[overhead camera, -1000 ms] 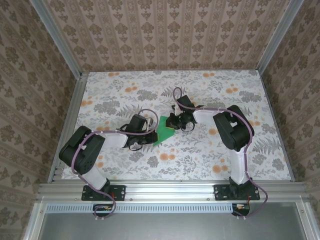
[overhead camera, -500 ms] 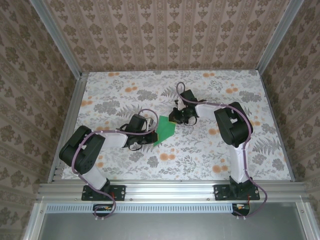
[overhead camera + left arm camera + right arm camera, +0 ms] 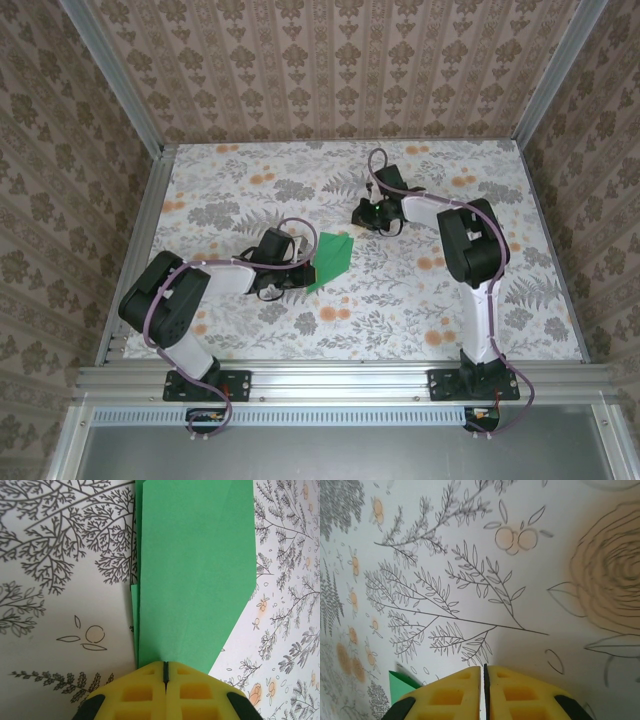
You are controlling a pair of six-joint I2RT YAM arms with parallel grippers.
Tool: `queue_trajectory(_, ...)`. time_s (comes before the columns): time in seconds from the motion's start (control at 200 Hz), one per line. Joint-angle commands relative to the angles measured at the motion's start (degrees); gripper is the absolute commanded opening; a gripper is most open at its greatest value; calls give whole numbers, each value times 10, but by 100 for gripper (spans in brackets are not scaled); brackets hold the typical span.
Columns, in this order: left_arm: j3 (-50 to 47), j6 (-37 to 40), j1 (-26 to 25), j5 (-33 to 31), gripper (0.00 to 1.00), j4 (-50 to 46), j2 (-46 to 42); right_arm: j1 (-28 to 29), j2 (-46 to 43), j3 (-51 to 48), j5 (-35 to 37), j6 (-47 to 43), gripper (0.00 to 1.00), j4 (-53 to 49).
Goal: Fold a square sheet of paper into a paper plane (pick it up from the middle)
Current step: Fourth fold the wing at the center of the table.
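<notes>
Left pincer (image 3: 164,665), bottom centre, pinches the green paper plane (image 3: 192,570); right pincer (image 3: 484,670), slightly open, sits apart over the floral surface (image 3: 470,555).

The left arm (image 3: 215,275) lies low, reaching toward the middle, and the left gripper (image 3: 164,665) has its jaws pressed together. The right arm (image 3: 470,250) stretches forward and inward, and the right gripper (image 3: 483,669) has its jaws slightly open.
</notes>
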Motion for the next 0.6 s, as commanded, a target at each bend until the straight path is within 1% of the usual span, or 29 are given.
queue_trajectory(0.0, -7, 9, 0, -3, 0, -94, 24, 8, -85, -27, -1, -1, 14, -2)
queue_trajectory(0.12, -2, 7, 0, 0, 0, -95, 22, 34, -138, -85, -20, 13, 16, 14)
queue_trajectory(0.25, 0, 6, 0, -2, 0, -97, 20, 79, -157, -133, -24, 37, 17, 37)
queue_trajectory(0.42, -1, 5, 0, -3, 0, -98, 21, 128, -142, -155, -21, 61, 15, 60)
queue_trajectory(0.595, -2, 4, 0, -4, 0, -98, 20, 156, -101, -150, -33, 72, 10, 63)
